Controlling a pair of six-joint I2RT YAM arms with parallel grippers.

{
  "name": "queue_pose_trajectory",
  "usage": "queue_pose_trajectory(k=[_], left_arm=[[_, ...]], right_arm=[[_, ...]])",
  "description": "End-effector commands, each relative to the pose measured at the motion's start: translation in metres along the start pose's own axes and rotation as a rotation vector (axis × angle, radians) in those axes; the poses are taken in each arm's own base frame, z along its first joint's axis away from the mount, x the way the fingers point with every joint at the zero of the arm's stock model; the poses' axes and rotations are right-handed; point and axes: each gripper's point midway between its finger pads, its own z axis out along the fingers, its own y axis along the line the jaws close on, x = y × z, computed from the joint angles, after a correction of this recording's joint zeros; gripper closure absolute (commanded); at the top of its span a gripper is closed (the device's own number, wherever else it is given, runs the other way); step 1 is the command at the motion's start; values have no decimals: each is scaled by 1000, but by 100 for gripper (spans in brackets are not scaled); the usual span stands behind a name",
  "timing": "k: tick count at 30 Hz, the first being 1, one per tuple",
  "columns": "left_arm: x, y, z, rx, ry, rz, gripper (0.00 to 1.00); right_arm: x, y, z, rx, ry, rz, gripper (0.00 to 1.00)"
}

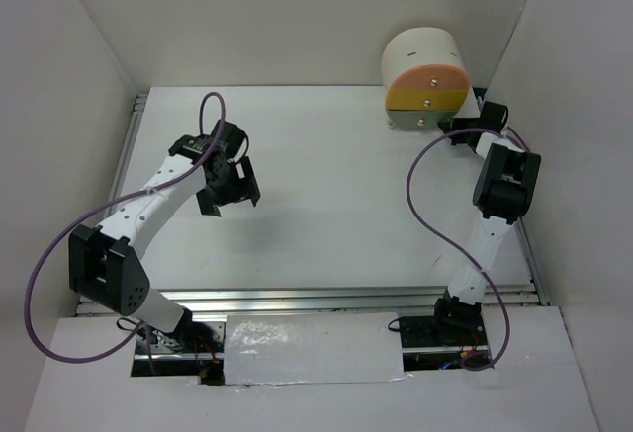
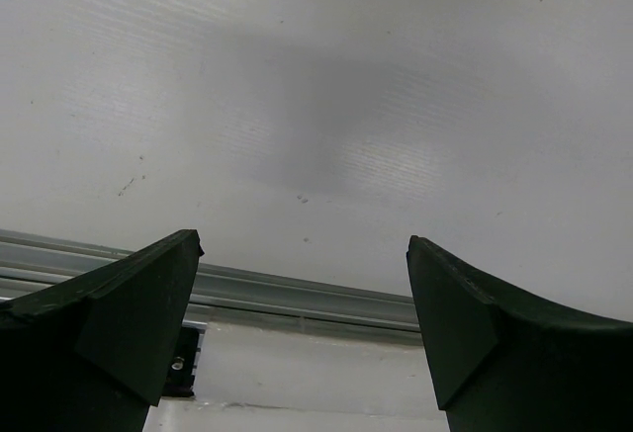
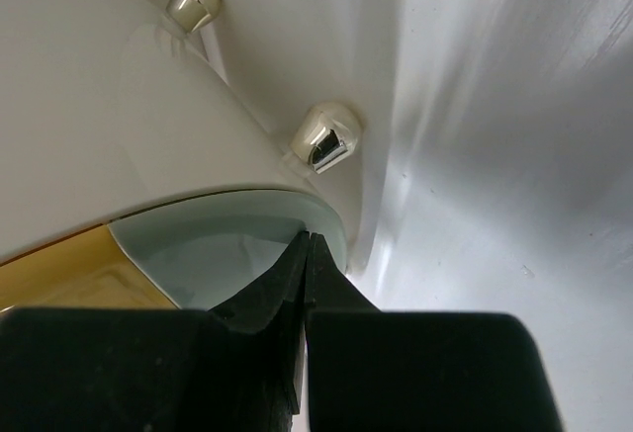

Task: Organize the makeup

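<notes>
No makeup shows in any view; the palette, case, brushes and stick are out of view. My left gripper [image 1: 229, 198] is open and empty, hovering over the bare white table left of centre; its wrist view [image 2: 307, 246] shows only table between the wide-apart fingers [image 2: 134, 313]. My right gripper [image 1: 461, 133] is shut with nothing visible between its fingers. Its tips [image 3: 308, 239] rest against the rim of a pale green drawer front [image 3: 227, 244] at the side of the round cream drawer unit [image 1: 425, 71].
The drawer unit stands at the back right corner with peach and yellow fronts [image 1: 428, 96] and small metal knobs [image 3: 326, 137]. White walls enclose the table on three sides. An aluminium rail [image 2: 297, 294] runs along the table's near edge.
</notes>
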Motion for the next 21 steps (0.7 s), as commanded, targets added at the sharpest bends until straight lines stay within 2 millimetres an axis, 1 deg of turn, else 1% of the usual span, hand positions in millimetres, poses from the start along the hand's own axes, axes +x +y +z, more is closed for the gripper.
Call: queue_pose_trajectory(k=[1, 2, 5, 6, 7, 10, 13, 14, 16, 17, 18, 19, 20, 21], left_arm=[[-12, -9, -4, 10, -15, -20, 1], [-12, -10, -2, 8, -9, -17, 1], [-16, -14, 3, 8, -1, -12, 1], [-17, -16, 3, 11, -2, -12, 1], [-18, -19, 4, 18, 1, -11, 1], [-23, -24, 3, 30, -4, -11, 1], [-29, -25, 0, 27, -19, -3, 0], [-32, -26, -3, 24, -27, -2, 0], [-35, -27, -5, 26, -37, 8, 1], [-37, -27, -5, 21, -42, 12, 0], [-42, -28, -7, 17, -53, 17, 1], [-44, -25, -9, 4, -55, 30, 1], [-54, -25, -14, -9, -83, 32, 1], [-59, -22, -17, -19, -93, 44, 1]], right_arm=[[-10, 19, 0, -55, -12, 6, 100], [-9, 18, 0, -53, -10, 7, 100], [0, 19, -6, -86, 13, 39, 100], [4, 26, -9, -125, 23, 34, 100], [8, 20, -10, -119, 31, 47, 100], [7, 23, -13, -118, 10, 33, 100], [2, 24, -22, -102, -33, 23, 100], [-3, 23, -28, -99, -65, 21, 100], [-5, 28, -35, -128, -91, -6, 100], [-3, 33, -42, -133, -100, -17, 100], [-5, 34, -46, -123, -114, -22, 100], [0, 38, -51, -122, -112, -48, 100], [4, 43, -67, -119, -118, -57, 100], [8, 45, -75, -120, -123, -69, 100]])
